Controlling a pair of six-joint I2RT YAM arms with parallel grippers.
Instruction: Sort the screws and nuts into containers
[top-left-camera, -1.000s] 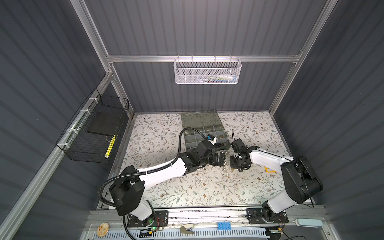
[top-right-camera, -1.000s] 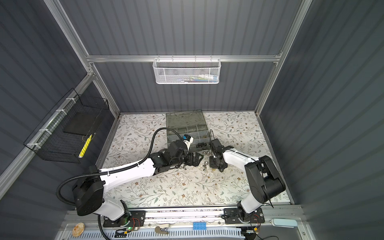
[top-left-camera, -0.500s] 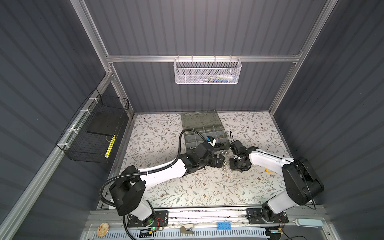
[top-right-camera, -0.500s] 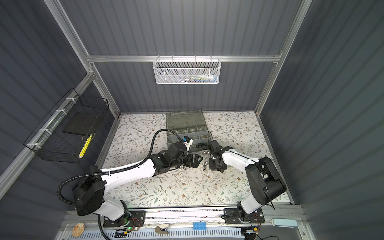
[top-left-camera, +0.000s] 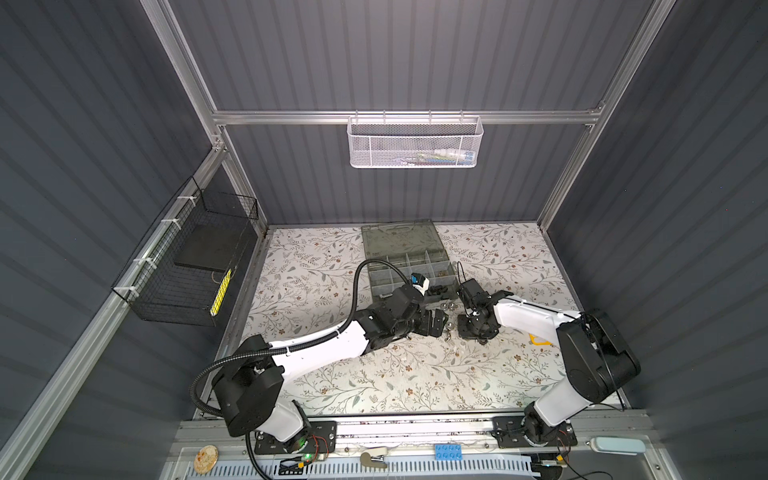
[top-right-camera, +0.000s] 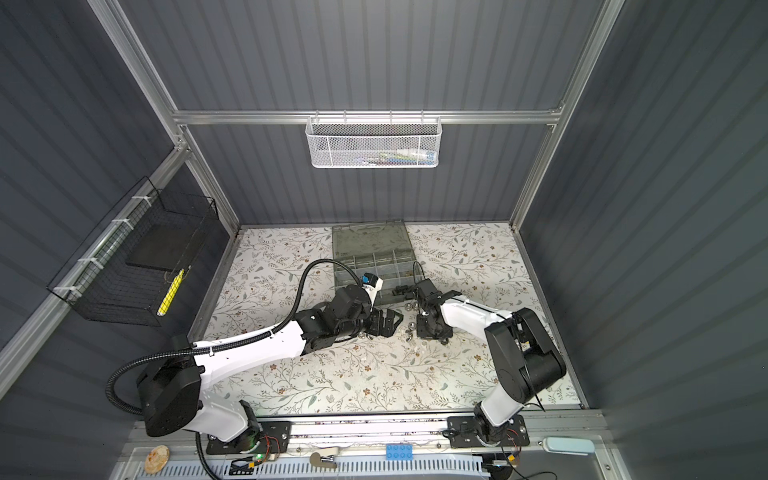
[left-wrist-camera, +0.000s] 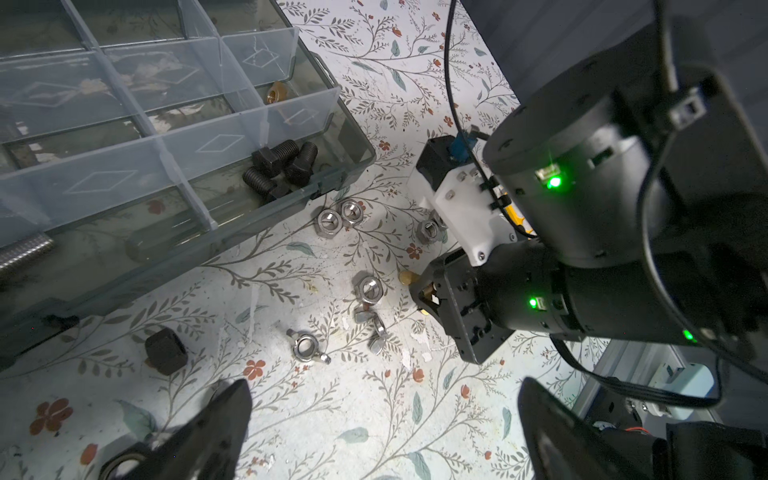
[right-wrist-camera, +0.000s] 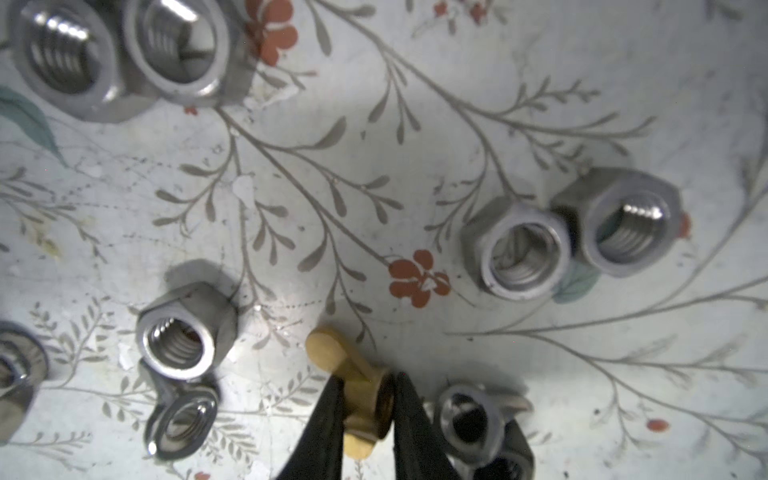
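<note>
My right gripper (right-wrist-camera: 369, 380) is shut on a brass wing nut (right-wrist-camera: 365, 399), low over the floral table; one wing (left-wrist-camera: 405, 276) pokes out past its fingers. Around it lie silver hex nuts (right-wrist-camera: 523, 249) and silver wing nuts (right-wrist-camera: 469, 419). My left gripper (left-wrist-camera: 382, 388) stands open over bare table with nothing between its fingers, just left of the right gripper (top-left-camera: 473, 332) in both top views. The organiser case (top-left-camera: 405, 253) lies open behind both grippers. One of its compartments (left-wrist-camera: 291, 124) holds black bolts (left-wrist-camera: 278, 166), another a brass nut (left-wrist-camera: 275, 92). A black hex nut (left-wrist-camera: 165, 351) sits on the table.
A white mesh basket (top-left-camera: 415, 141) hangs on the back wall and a black wire basket (top-left-camera: 195, 257) on the left wall. A small yellow piece (top-left-camera: 540, 341) lies by the right arm. The left arm's black cable (top-left-camera: 365, 274) arches over the case's near corner.
The right gripper has shifted slightly to the left. The left arm has barely moved.
</note>
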